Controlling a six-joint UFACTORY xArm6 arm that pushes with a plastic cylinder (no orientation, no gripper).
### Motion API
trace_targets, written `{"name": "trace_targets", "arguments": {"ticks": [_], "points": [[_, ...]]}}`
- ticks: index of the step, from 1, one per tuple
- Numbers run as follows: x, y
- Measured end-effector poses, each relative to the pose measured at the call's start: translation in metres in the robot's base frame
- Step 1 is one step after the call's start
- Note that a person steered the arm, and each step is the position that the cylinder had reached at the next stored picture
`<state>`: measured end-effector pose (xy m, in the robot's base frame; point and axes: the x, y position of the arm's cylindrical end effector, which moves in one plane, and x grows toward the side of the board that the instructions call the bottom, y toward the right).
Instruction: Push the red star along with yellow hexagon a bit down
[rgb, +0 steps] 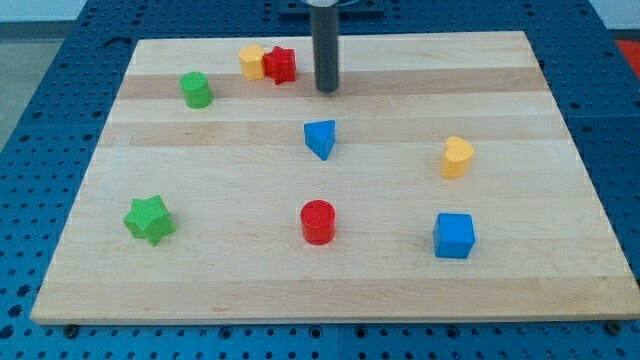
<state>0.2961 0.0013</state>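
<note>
The red star (281, 64) sits near the view's top, left of centre, touching the yellow hexagon (252, 61) on its left. My tip (327, 89) rests on the board just to the right of the red star, a small gap away, and slightly lower in the view. The rod rises straight up from it to the view's top edge.
A green cylinder (196, 89) lies left of the pair. A blue triangle (321, 138) sits below my tip. A yellow heart (458, 157), a blue cube (455, 235), a red cylinder (318, 221) and a green star (149, 219) lie lower on the wooden board (560, 280).
</note>
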Motion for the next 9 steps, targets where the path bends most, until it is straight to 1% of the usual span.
{"name": "trace_targets", "arguments": {"ticks": [1, 3, 4, 5, 6, 9], "points": [[-0.052, 0.0], [-0.082, -0.022], [-0.082, -0.03], [-0.077, -0.054], [-0.064, -0.076], [-0.028, -0.112]]}}
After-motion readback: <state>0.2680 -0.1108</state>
